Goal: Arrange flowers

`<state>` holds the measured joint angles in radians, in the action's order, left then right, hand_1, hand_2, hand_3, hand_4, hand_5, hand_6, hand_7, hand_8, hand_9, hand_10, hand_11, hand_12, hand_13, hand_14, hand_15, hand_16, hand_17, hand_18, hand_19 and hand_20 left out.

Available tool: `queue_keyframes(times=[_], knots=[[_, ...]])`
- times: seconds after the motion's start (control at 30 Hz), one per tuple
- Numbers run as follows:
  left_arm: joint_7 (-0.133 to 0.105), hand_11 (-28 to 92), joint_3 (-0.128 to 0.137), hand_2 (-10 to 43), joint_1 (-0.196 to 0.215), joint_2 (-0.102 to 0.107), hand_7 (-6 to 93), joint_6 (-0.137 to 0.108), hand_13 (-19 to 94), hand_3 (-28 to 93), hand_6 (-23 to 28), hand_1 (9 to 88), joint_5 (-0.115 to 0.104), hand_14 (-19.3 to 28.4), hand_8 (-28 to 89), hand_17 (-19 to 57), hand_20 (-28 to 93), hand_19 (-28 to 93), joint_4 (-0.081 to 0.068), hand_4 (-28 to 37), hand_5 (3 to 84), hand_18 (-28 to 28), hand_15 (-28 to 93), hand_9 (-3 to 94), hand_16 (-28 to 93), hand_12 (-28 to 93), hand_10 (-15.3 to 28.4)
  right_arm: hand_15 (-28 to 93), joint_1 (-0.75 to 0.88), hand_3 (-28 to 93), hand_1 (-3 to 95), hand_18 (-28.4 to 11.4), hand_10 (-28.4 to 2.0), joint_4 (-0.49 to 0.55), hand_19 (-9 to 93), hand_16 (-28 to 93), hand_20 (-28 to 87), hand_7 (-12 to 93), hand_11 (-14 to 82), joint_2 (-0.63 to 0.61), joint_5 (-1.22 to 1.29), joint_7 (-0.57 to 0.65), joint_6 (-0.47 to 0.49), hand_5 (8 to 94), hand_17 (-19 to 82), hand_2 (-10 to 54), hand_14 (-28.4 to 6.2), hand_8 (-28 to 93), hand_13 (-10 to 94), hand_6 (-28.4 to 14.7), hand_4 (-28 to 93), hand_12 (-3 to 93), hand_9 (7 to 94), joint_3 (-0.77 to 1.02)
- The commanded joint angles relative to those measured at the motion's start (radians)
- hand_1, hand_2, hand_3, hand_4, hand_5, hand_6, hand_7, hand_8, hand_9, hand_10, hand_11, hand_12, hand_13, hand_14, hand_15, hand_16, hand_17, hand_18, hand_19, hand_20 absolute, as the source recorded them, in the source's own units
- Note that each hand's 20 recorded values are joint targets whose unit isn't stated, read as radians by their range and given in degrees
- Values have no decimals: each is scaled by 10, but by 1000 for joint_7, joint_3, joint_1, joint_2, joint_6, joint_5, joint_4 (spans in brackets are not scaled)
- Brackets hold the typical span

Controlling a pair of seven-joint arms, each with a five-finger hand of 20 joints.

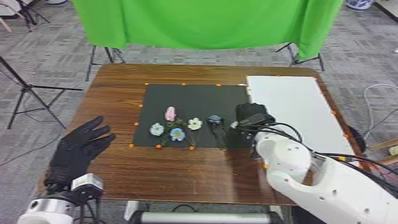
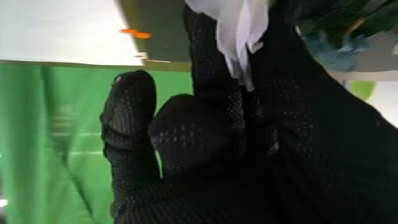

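Observation:
In the head view, my right hand (image 1: 252,113) is over the right part of the dark mat (image 1: 182,95), with a small white flower (image 1: 234,124) at its left side. Pink (image 1: 171,114), light blue (image 1: 157,129), blue (image 1: 177,135) and white (image 1: 195,124) flowers lie grouped on the mat; a dark blue flower (image 1: 215,119) lies right of them. The right wrist view has my right hand (image 2: 266,115) pinching the white flower (image 2: 238,30), its petals between the digits; blue petals (image 2: 338,52) are beside it. My left hand (image 1: 78,145) is open, left of the mat.
A white sheet (image 1: 289,107) lies right of the dark mat, and small orange markers line the edges. Bare wood of the table (image 1: 195,172) extends in front of the mat. A green cloth (image 1: 195,22) hangs beyond the far edge, with stands around it.

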<state>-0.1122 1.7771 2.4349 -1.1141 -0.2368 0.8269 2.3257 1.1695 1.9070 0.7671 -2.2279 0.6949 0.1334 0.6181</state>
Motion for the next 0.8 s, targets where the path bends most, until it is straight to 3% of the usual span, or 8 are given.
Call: queue_keyframes(times=[0.03, 0.3, 0.47, 0.57, 0.8], knots=[[-2, 256, 8, 52, 32, -10, 145, -4, 265, 834, 109, 244, 2, 273, -100, -92, -68, 600, 7, -195, 387, 239, 507, 348, -108, 84, 197, 805, 124, 837, 453, -211, -93, 58, 932, 144, 265, 262, 170, 54, 23, -13, 88, 707, 384, -95, -52, -39, 769, -22, -282, 290, 819, 122], [9, 257, 1, 53, 23, -8, 146, 0, 265, 833, 109, 244, 5, 273, -100, -91, -68, 601, 5, -196, 387, 239, 507, 348, -109, 84, 198, 819, 161, 873, 376, -224, -137, 80, 932, 134, 281, 222, 307, 89, 55, -22, 130, 659, 372, -95, -66, -150, 748, -27, -283, 177, 730, 171], [12, 257, 0, 54, 23, -8, 146, 3, 266, 833, 109, 244, 6, 273, -101, -92, -68, 601, 1, -195, 387, 239, 507, 348, -109, 84, 199, 824, 153, 861, 340, -231, -148, 77, 932, 131, 285, 210, 316, 90, 50, -11, 127, 642, 365, -95, -71, -147, 740, -39, -281, 161, 709, 172], [-3, 256, -7, 54, 33, 0, 146, -8, 266, 832, 109, 244, 2, 273, -101, -91, -68, 602, 4, -195, 387, 239, 507, 348, -109, 84, 199, 828, 136, 859, 319, -236, -160, 80, 932, 131, 286, 199, 315, 80, 76, 2, 101, 627, 358, -95, -79, -144, 729, -50, -280, 157, 695, 167], [23, 257, -3, 54, 31, -18, 146, -2, 266, 833, 109, 243, 8, 274, -101, -91, -69, 602, 6, -194, 387, 239, 507, 348, -109, 84, 200, 835, 154, 847, 284, -243, -178, 102, 932, 124, 285, 182, 311, 92, 102, 8, 105, 593, 347, -95, -90, -136, 710, -62, -275, 152, 664, 214]])
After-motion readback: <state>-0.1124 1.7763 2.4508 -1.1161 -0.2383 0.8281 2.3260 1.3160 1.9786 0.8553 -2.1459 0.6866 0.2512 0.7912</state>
